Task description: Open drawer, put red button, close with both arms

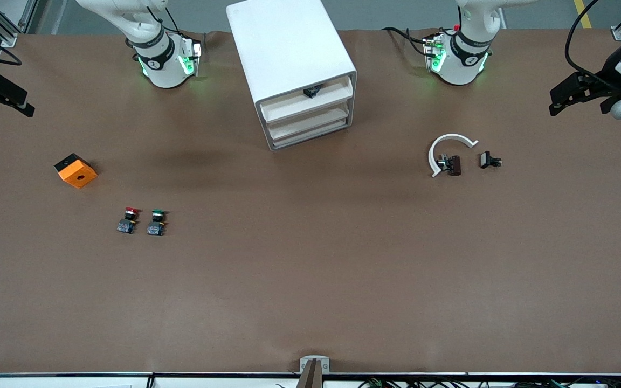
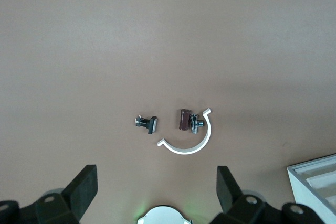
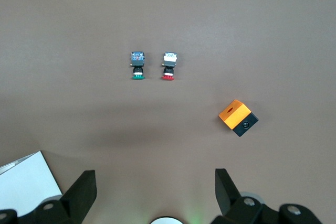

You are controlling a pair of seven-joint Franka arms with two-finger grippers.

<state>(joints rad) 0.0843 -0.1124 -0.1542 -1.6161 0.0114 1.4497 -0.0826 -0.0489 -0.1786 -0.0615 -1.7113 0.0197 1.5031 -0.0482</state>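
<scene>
The white cabinet stands between the two arm bases. Its top drawer has a small black thing at its front edge. The red button lies on the table toward the right arm's end, beside the green button. It also shows in the right wrist view. My right gripper is open and empty, high over the right arm's end of the table; in its wrist view nothing sits between the fingers. My left gripper is open and empty, high over the left arm's end.
An orange cube lies farther from the front camera than the buttons. A white C-shaped ring, a brown part and a small black part lie toward the left arm's end. The cabinet's corner shows in both wrist views.
</scene>
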